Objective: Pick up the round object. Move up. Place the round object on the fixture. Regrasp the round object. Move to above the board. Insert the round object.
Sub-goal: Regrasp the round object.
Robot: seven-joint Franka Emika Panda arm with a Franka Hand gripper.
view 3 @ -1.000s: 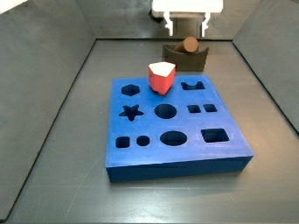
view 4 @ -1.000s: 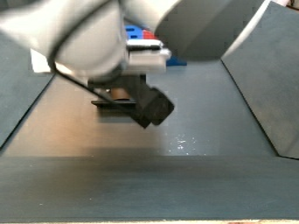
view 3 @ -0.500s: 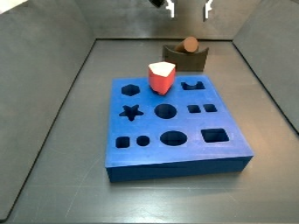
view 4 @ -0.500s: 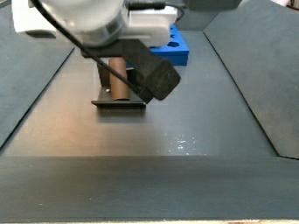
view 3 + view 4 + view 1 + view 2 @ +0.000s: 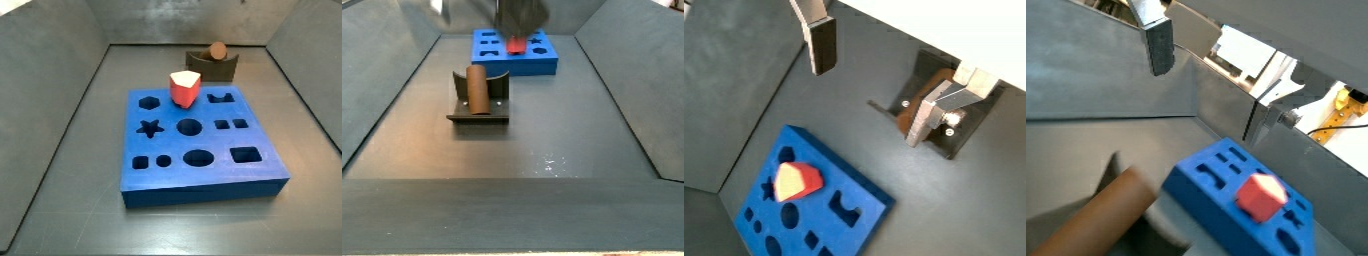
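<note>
Small brown wood-like cylindrical peg, the round object, sits on the dark olive-brown notched fixture, resting in its notch; it shows in both side views. The fixture stands on the dark floor just beyond the far edge of the large flat blue board with shaped cut-outs, not touching it. A red-and-white faceted block stands upright on the board, on the side nearest the fixture.

The gripper is high above the fixture. Only a blurred sliver of the arm shows at the top of a side view. In both wrist views the flat silver fingers stand well apart with nothing between them: jaws open, empty. Peg and fixture lie below them in a wrist view.

My read: place step looks done, regrasp is next.

Risks from here:
- The peg seems to rest in the notch only by gravity. An off-centre descent could let one pad touch first and roll or tip it out.
- Gripping it skewed would carry the tilt to the board and jam it at the round hole's rim.
- The red-and-white block stands close to the route from fixture to board. A low transit could clip it.
</note>
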